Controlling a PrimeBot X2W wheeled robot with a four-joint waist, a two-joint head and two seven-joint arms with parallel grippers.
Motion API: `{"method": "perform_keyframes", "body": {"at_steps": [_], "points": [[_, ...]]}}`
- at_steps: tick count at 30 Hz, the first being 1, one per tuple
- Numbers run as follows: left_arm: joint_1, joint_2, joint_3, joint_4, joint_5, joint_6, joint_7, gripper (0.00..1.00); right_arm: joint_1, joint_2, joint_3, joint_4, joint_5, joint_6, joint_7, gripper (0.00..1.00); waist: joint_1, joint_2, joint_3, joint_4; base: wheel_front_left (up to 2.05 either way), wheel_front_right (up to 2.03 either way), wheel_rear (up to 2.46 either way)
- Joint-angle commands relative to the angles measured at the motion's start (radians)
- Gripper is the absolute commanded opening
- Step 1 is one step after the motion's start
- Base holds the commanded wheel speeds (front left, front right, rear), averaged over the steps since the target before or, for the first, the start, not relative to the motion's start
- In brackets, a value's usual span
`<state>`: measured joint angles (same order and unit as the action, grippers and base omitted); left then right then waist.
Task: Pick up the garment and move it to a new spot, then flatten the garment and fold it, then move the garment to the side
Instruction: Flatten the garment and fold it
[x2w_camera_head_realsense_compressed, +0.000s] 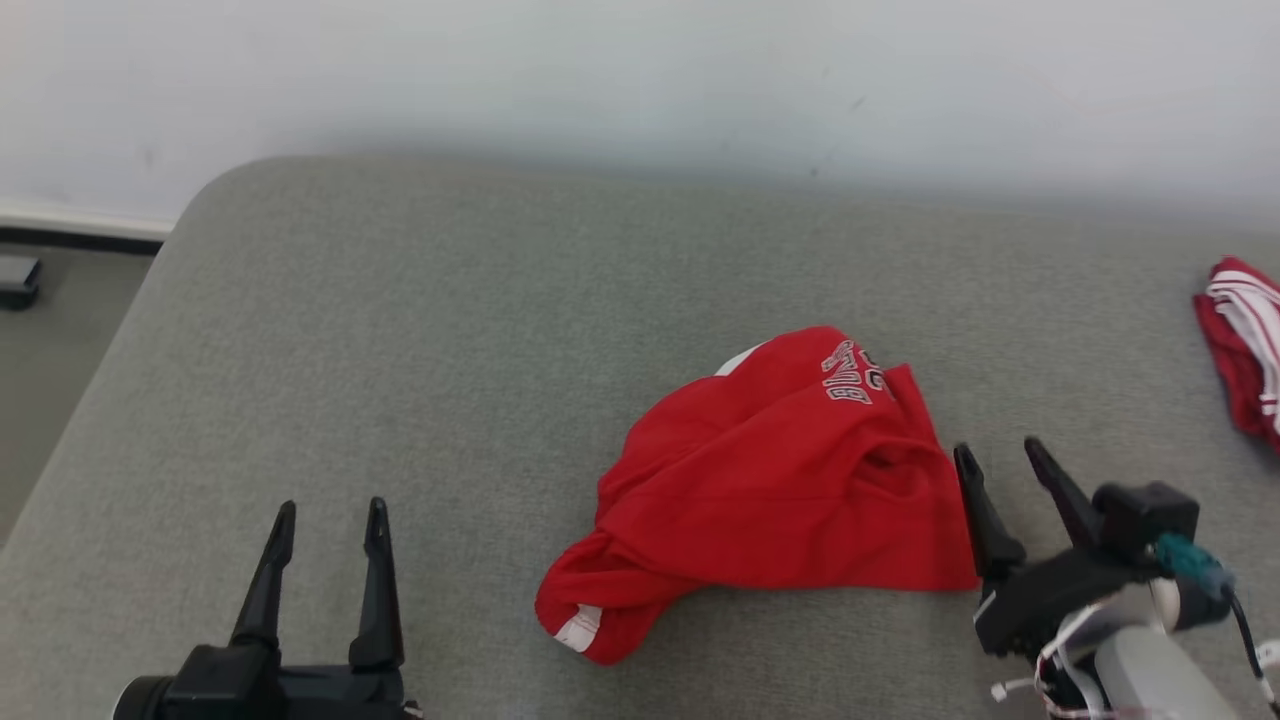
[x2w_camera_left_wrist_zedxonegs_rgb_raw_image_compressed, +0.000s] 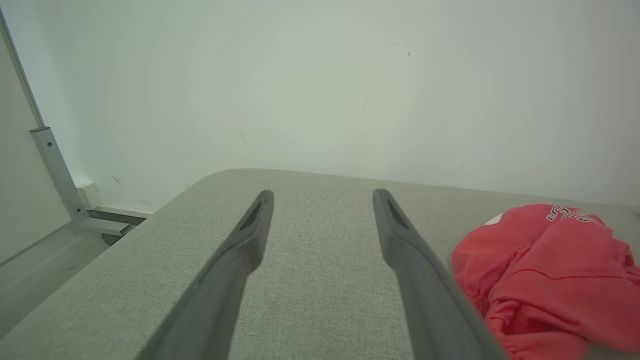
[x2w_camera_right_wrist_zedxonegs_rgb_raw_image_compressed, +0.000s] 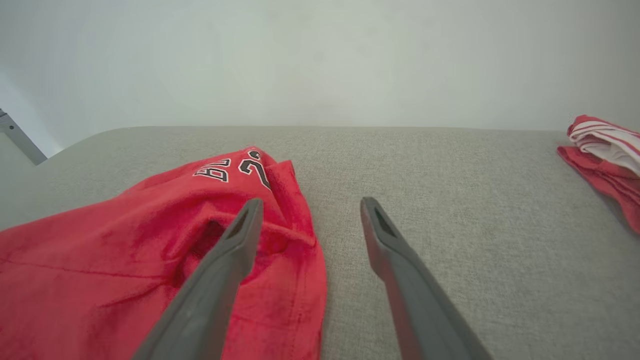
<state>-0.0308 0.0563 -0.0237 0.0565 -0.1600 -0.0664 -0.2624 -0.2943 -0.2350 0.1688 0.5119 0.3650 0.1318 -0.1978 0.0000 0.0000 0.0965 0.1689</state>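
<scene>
The right gripper (x2w_camera_head_realsense_compressed: 1000, 452) spreads its fingers wide, empty, just beside the right edge of the crumpled red jersey (x2w_camera_head_realsense_compressed: 780, 490), which lies on the grey fabric cushion (x2w_camera_head_realsense_compressed: 450, 330). The jersey's black print is partly readable: "BU", "2". The left gripper (x2w_camera_head_realsense_compressed: 332, 508), equally wide and empty, sits well apart.

we see a red garment (x2w_camera_head_realsense_compressed: 770, 480) with white-and-black lettering, a red, white-striped cloth (x2w_camera_head_realsense_compressed: 1243, 345) at right, grey cushion (x2w_camera_head_realsense_compressed: 420, 330), dark fingers (x2w_camera_head_realsense_compressed: 375, 590).

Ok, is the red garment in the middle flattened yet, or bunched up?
Bunched up. The red garment lies in a crumpled heap on the grey surface, with raised folds and a rolled hem at one corner.
</scene>
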Motion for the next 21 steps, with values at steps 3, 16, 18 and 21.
{"method": "perform_keyframes", "body": {"at_steps": [3, 16, 18, 21], "points": [[-0.033, -0.004, -0.018, 0.013, -0.003, -0.005, -0.003, 1.00, -0.084, -0.023, 0.024, 0.080, 0.010, -0.003, 0.005, 1.00, 0.0000, 0.0000, 0.055, 0.058, 0.00, 0.00, 0.00], [-0.080, -0.006, -0.079, 0.040, -0.044, 0.003, -0.003, 1.00, -0.288, -0.050, 0.124, 0.332, 0.079, -0.003, 0.049, 0.37, 0.0000, 0.0000, 0.107, 0.127, 0.00, 0.00, 0.00], [-0.082, -0.006, -0.085, 0.042, -0.051, 0.005, -0.003, 1.00, -0.313, -0.056, 0.149, 0.352, 0.098, -0.003, 0.056, 0.00, 0.0000, 0.0000, 0.112, 0.133, 0.00, 0.00, 0.00], [-0.083, -0.006, -0.085, 0.042, -0.051, 0.013, -0.003, 1.00, -0.352, -0.076, 0.169, 0.357, 0.118, -0.003, 0.023, 0.00, 0.0000, 0.0000, 0.111, 0.131, 0.00, 0.00, 0.00]]}}
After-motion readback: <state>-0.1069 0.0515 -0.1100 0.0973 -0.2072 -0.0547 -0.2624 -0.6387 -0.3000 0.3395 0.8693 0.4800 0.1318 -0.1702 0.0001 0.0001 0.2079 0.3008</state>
